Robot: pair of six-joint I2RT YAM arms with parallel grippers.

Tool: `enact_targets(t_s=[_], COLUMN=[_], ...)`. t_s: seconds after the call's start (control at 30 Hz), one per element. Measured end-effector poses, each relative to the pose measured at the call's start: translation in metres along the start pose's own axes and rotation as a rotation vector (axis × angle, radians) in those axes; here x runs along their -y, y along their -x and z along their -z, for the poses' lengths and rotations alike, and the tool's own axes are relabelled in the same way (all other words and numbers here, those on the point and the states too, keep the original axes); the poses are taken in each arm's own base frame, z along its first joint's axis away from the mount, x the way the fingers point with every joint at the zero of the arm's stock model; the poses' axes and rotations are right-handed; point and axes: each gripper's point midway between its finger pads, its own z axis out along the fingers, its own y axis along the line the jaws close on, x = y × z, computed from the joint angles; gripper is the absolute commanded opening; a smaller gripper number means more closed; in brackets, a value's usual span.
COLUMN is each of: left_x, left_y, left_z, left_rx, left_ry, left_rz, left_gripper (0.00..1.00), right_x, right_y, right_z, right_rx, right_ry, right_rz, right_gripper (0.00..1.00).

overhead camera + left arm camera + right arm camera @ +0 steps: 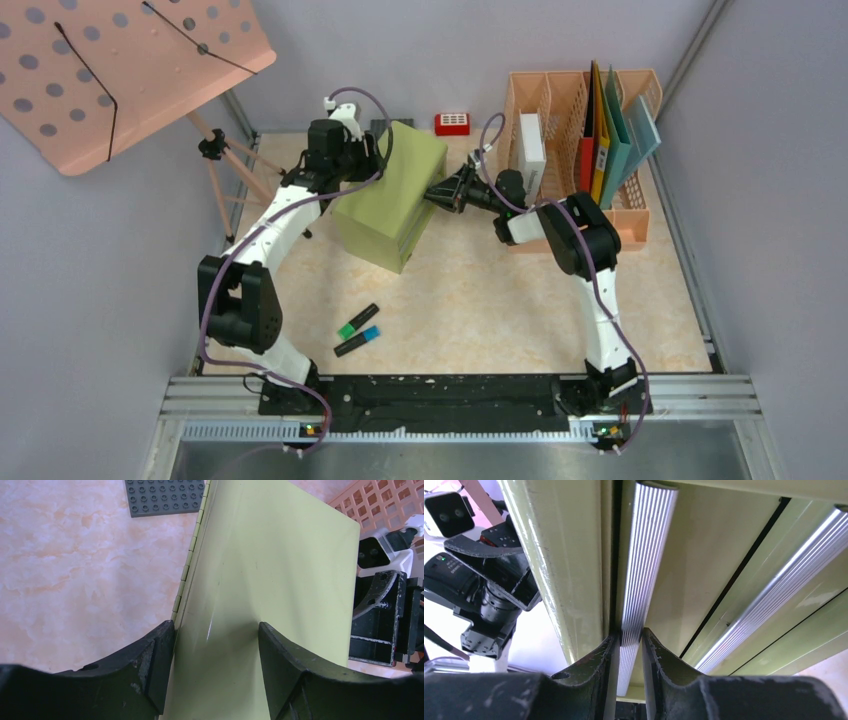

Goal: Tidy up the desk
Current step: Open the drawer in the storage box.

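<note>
The beige marbled desk (500, 300) holds a green drawer cabinet (385, 195) standing askew at the back middle. My right gripper (437, 195) is at the cabinet's front. In the right wrist view it (630, 636) is partly open around the ribbed silver handle (644, 555) of a drawer. My left gripper (372, 155) is at the cabinet's back left corner. In the left wrist view it (216, 630) is open over the cabinet's flat green panel (270, 565), with one fingertip (162, 645) at the hinged edge. A green marker (358, 324) and a blue marker (357, 342) lie on the desk near the front left.
A peach file rack (630, 215) with folders and a white book stands at the back right. A red block (452, 123) and a dark grey studded plate (165, 497) lie behind the cabinet. A peach perforated board (120, 60) on a tripod stands at the back left.
</note>
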Motion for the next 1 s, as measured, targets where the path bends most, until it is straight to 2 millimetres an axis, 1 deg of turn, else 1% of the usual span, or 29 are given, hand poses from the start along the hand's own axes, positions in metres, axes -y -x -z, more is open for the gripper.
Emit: enact_targets(t_s=[0.1,0.17,0.33,0.4,0.43,0.63,0.83,1.0], left_x=[0.0003,0.0002,-0.0026,-0.0028,-0.0029,-0.0036,-0.0044,-0.0028], left_y=[-0.0003,-0.0002,0.0007,0.0009,0.001,0.0012,0.0013,0.0012], left_z=[0.0004,0.0006,0.0015,0.0016,0.0016,0.0016,0.0013,0.001], left_rx=[0.013,0.03,0.05,0.051,0.052,0.053,0.06,0.063], left_ry=[-0.003,-0.005,0.008,0.01,0.011,0.015,0.028,0.041], left_rz=[0.004,0.005,0.006,0.007,0.007,0.011,0.026,0.049], left_gripper=[0.0,0.0,0.0,0.0,0.0,0.0,0.0,0.0], right_x=[-0.0002,0.0001,0.0007,0.0009,0.0011,0.0025,0.0029,0.0039], right_y=[-0.0006,-0.0007,0.0007,0.0003,0.0003,0.0002,0.001,-0.0023], right_z=[-0.001,-0.0018,-0.0058,-0.0058,-0.0058,-0.0052,-0.0012,0.0029], right_rx=[0.002,0.004,0.006,0.005,0.005,0.008,0.054,0.054], right_ry=[-0.002,-0.005,-0.007,-0.008,-0.008,-0.01,-0.035,-0.052], right_rz=[-0.028,-0.044,-0.057,-0.057,-0.055,-0.031,0.009,0.031], right_gripper=[0.26,0.25,0.12,0.03,0.0,0.0,0.0,0.0])
